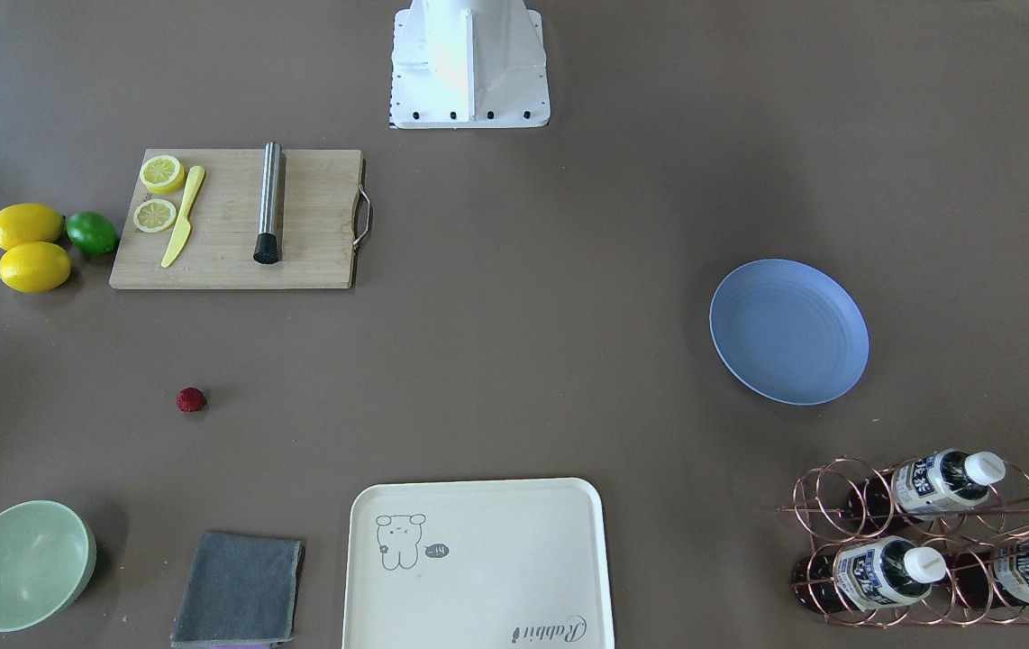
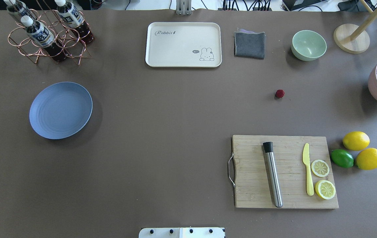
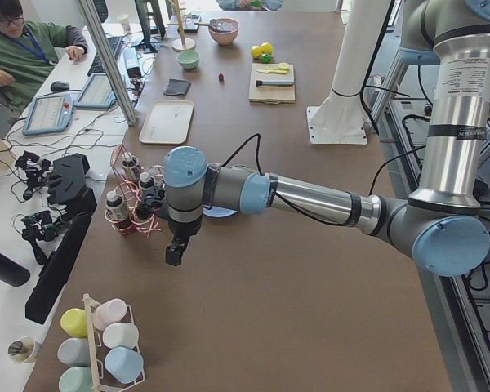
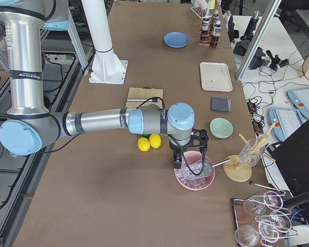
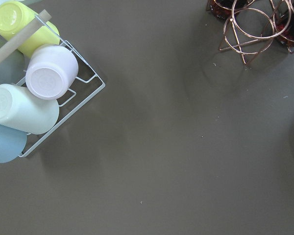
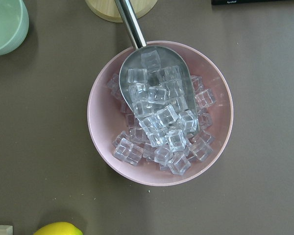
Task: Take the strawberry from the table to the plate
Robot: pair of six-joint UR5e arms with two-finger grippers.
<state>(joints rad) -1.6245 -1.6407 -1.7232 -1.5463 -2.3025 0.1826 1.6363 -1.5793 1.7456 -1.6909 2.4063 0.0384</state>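
Note:
The strawberry [image 1: 191, 399] [image 2: 279, 94], small and dark red, lies alone on the brown table [image 2: 168, 105], between the cutting board and the green bowl. The periwinkle-blue plate [image 1: 789, 331] [image 2: 60, 110] sits far across the table and holds nothing. Neither gripper shows in the overhead or front view. In the exterior left view my left gripper [image 3: 174, 253] hangs over bare table beyond the plate's end. In the exterior right view my right gripper [image 4: 179, 162] hovers over a pink bowl of ice [image 6: 159, 112]. I cannot tell whether either is open or shut.
A wooden cutting board [image 2: 286, 172] carries a steel muddler, a yellow knife and lemon slices; two lemons and a lime [image 2: 342, 158] lie beside it. A cream tray [image 2: 183, 44], grey cloth [image 2: 249, 44], green bowl [image 2: 308, 45] and a copper bottle rack [image 2: 48, 36] line the far edge.

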